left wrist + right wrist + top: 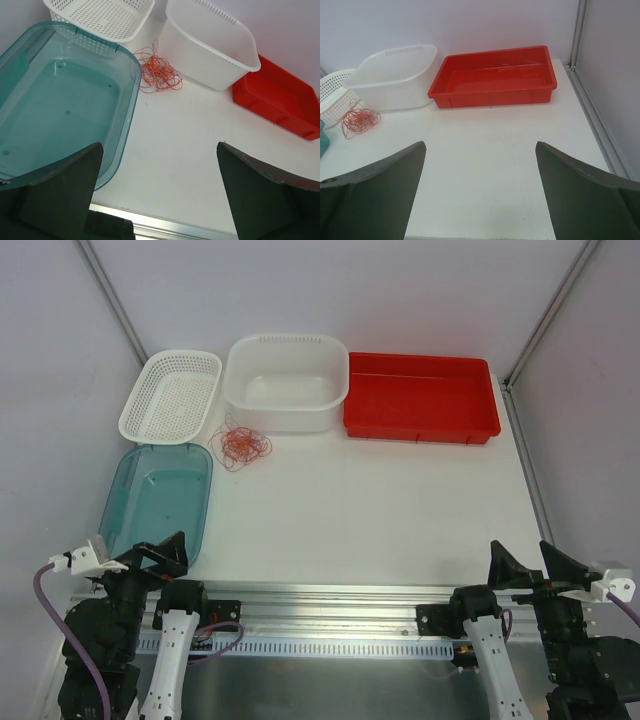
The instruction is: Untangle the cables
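Lying on a plain white table (380,510), the cables (243,444) are seen as one small red-orange tangle. It sits just beside the near left corner of the white tub (287,380), between the white perforated basket (170,392) and the teal translucent tray (158,495). Whether the strands touch the tub is hard to tell. A red tray (420,397) is set right of the tub. Pale walls (350,280) and grey metal struts (110,295) enclose the table, and a slotted aluminium rail (330,600) edges its near side. The left gripper (157,155) and right gripper (480,155) are held spread wide, grasping nothing, well apart from the tangle.
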`<state>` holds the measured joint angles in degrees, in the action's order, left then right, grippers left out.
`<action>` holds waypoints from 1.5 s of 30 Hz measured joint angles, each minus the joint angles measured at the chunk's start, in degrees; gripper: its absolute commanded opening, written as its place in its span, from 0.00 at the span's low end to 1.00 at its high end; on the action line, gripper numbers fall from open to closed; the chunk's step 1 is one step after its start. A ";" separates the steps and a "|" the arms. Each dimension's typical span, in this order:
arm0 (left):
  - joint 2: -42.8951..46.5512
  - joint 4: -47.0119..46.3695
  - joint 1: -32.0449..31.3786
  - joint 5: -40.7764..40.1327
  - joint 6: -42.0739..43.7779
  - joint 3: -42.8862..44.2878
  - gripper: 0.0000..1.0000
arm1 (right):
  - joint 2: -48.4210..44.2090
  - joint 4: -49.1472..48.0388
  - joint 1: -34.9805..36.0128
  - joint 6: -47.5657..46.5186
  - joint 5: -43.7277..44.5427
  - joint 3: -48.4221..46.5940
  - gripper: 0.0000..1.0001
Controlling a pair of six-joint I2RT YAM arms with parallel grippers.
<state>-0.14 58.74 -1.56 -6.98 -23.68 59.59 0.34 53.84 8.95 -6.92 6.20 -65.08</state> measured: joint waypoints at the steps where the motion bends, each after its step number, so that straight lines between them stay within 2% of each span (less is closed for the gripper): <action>1: 0.00 0.00 0.00 0.07 0.00 -0.15 0.99 | 0.00 0.02 0.00 0.00 -0.13 0.00 0.97; 7: 0.00 -0.90 0.00 0.37 -1.33 -0.94 0.99 | 0.00 0.07 -0.04 0.11 -3.08 0.17 0.97; 17: -2.25 -1.44 0.00 1.64 -8.63 -3.43 0.99 | 0.11 2.71 -0.04 2.95 -10.16 3.28 0.97; 21: -12.94 -3.50 0.00 5.53 -11.02 -3.98 0.99 | 1.11 3.52 -0.04 3.98 -11.85 4.22 0.97; 26: -31.82 -9.18 0.00 11.02 -13.44 -4.26 0.99 | 3.80 3.61 -0.04 5.05 -15.39 6.32 0.97; 32: -48.09 -16.68 -0.63 12.48 -16.02 -3.74 0.99 | 6.40 3.91 -0.04 6.49 -18.45 8.00 0.97; 37: -61.16 -22.27 -4.20 7.74 -17.09 0.48 0.99 | 6.54 3.82 -0.04 6.78 -19.52 9.09 0.97; 45: -83.23 -30.05 -7.85 -1.99 -17.68 9.57 0.93 | 6.54 2.51 -0.02 6.91 -21.53 12.28 0.97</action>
<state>-83.37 28.69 -9.41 -8.97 -41.36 69.17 6.87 56.36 8.93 -0.01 -15.33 -52.80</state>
